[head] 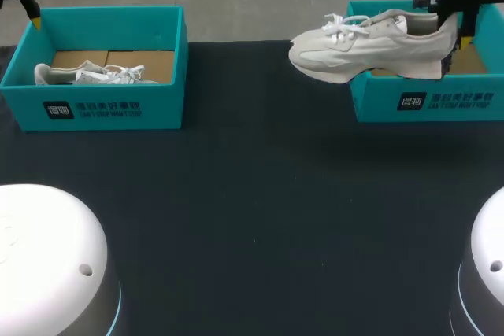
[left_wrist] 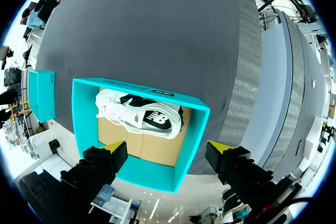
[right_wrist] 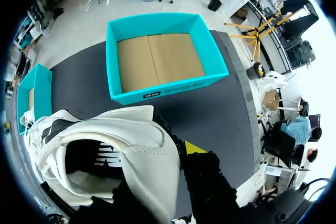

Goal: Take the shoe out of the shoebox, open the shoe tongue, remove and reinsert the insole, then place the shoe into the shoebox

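Counter (head: 260, 210): dark, carries two teal boxes.
Right shoebox (head: 378, 104): bare cardboard floor.
Left shoebox (head: 24, 104): holds a second shoe (head: 87, 75).
White shoe (head: 370, 45): in the air over the right shoebox. Long axis is level, and the toe sticks out past the wall toward the left shoebox.
Right fingers (right_wrist: 194, 148): clenched on the heel.
Left fingers (left_wrist: 113, 151): spread, holding nothing, above the left shoebox.
Judgement: lift-out step. Clear the wall, keep the sole level, set down on open counter.

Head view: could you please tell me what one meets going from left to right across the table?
Left shoebox → held shoe → right gripper.
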Tool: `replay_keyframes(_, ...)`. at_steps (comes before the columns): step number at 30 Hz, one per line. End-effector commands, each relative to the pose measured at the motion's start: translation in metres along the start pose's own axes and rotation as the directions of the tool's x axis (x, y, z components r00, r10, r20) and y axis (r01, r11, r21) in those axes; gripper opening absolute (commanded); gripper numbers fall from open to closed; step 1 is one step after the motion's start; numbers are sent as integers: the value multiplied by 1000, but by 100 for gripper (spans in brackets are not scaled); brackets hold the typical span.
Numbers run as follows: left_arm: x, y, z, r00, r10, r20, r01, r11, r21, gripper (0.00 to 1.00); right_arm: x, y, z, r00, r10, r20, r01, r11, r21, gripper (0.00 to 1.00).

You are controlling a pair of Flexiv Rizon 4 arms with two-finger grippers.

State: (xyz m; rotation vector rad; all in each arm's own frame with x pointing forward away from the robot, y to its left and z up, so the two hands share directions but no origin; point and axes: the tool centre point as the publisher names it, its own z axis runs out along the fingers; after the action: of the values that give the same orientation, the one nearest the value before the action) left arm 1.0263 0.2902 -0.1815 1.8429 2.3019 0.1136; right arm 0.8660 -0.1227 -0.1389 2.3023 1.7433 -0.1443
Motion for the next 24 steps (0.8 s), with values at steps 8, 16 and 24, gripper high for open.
replay_keyframes(8, 0, 0, -1, 1000, 1, -3, -1, 1000, 0, 100, 24, -69, -11, 999, -45, -25, 44, 998, -50, 0)
replay_keyframes(16, 0, 0, -1, 1000, 1, -3, -1, 1000, 0, 100, 39, -99, -11, 996, -91, -14, 90, 996, -25, 0)
replay_keyframes(24, 0, 0, -1, 1000, 1, -3, -1, 1000, 0, 100, 50, -117, -13, 990, -111, -82, 109, 994, -32, 0)
